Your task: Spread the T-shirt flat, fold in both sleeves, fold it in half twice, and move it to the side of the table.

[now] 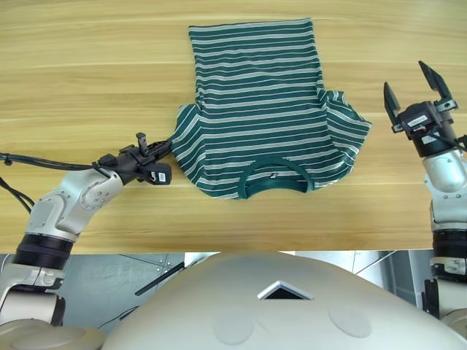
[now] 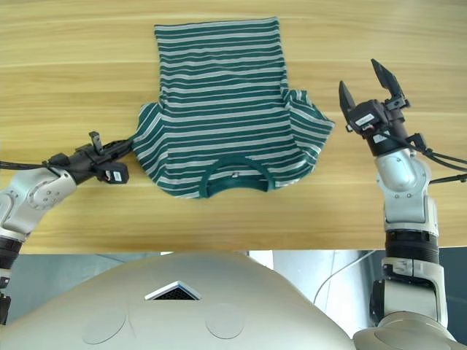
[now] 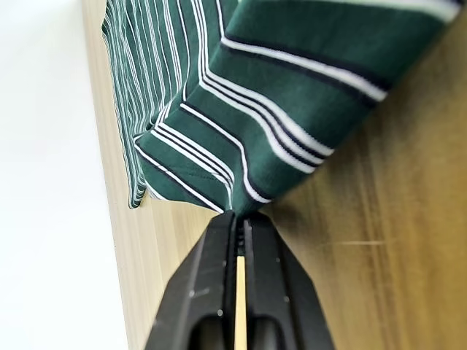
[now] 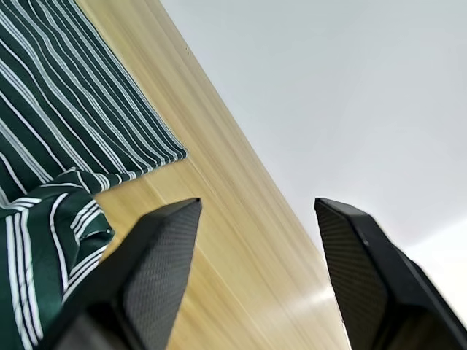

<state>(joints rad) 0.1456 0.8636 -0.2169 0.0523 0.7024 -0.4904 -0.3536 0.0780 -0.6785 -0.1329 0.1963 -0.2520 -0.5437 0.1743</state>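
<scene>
Left jaws together, clamping the sleeve tip (image 3: 244,175) of the T-shirt (image 1: 255,109); right jaws wide apart, hovering just beyond the other sleeve (image 1: 343,124), touching nothing. Lies between the two sets of jaws on the table (image 1: 73,58), body flat, only the right sleeve a little rumpled. Risks dragging the whole shirt askew if pulled outward too hard; with so thin a pinch, may also slip free.

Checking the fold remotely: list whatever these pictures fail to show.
T-shirt underside, eye views: covered by its own cloth.
Left gripper bite on the sleeve, left wrist view: hidden between its shut fingers.
Right gripper finger bases, right wrist view: cut off by the picture's edge.
</scene>
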